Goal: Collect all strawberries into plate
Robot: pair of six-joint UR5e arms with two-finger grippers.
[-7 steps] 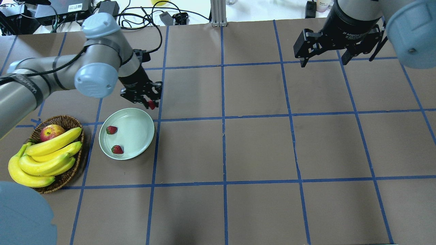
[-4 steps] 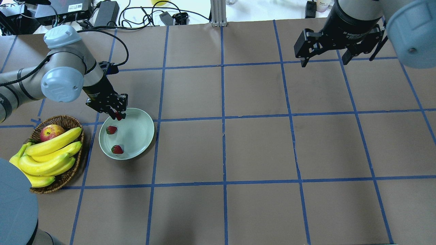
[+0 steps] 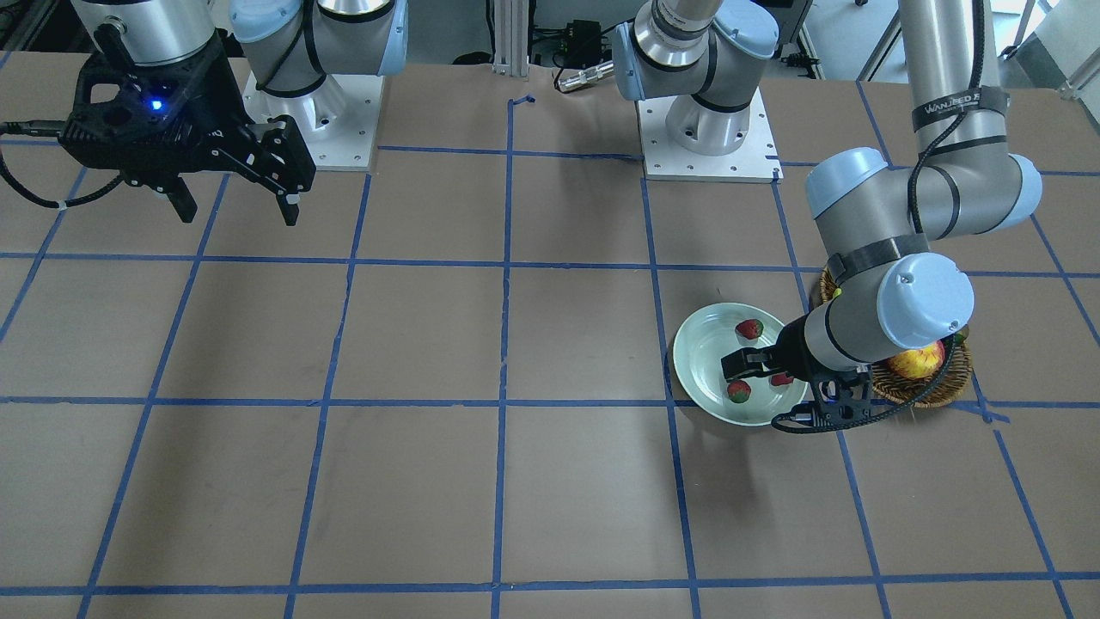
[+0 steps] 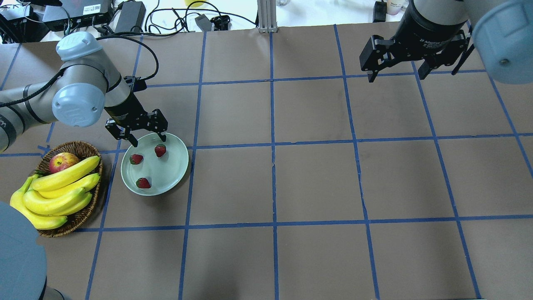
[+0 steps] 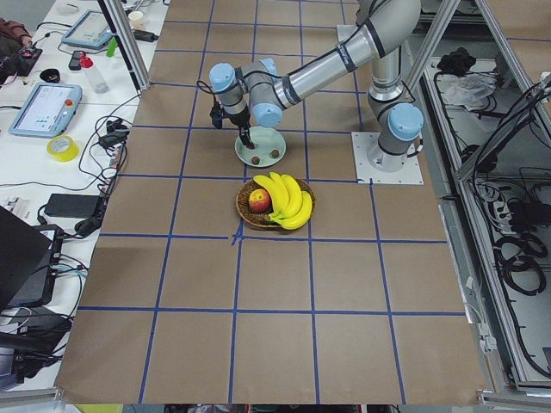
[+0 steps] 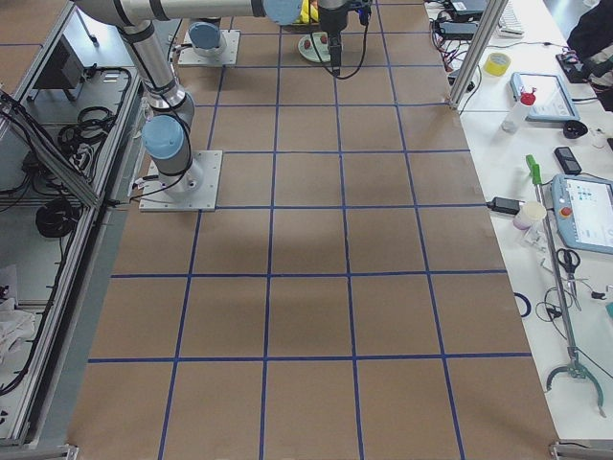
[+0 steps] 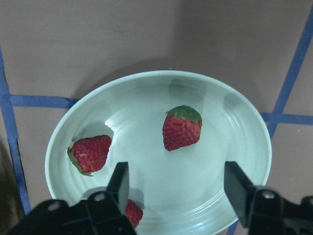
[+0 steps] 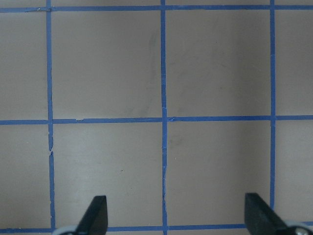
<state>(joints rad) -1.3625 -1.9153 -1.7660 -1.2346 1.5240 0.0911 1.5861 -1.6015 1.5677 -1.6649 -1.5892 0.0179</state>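
The pale green plate (image 4: 168, 173) sits left of centre and holds three strawberries: one near the far rim (image 4: 160, 150), one at the left (image 4: 136, 158), one at the near side (image 4: 143, 183). My left gripper (image 4: 149, 141) hovers over the plate's far rim, open and empty. In the left wrist view the open gripper (image 7: 178, 183) frames the plate (image 7: 220, 147), with the strawberries in the middle (image 7: 182, 128), at the left (image 7: 90, 153) and at the bottom (image 7: 131, 213). My right gripper (image 4: 395, 76) is open and empty, high at the far right over bare table.
A brown wicker basket (image 4: 85, 146) with bananas (image 4: 62, 187) and a red-yellow apple (image 4: 63, 161) stands just left of the plate. Cables and boxes lie beyond the table's far edge. The brown table with its blue tape grid (image 4: 316, 183) stretches to the right.
My left gripper carried a strawberry from beyond the plate's far right rim to over the plate and opened. That strawberry now lies in the plate. The right arm has not moved.
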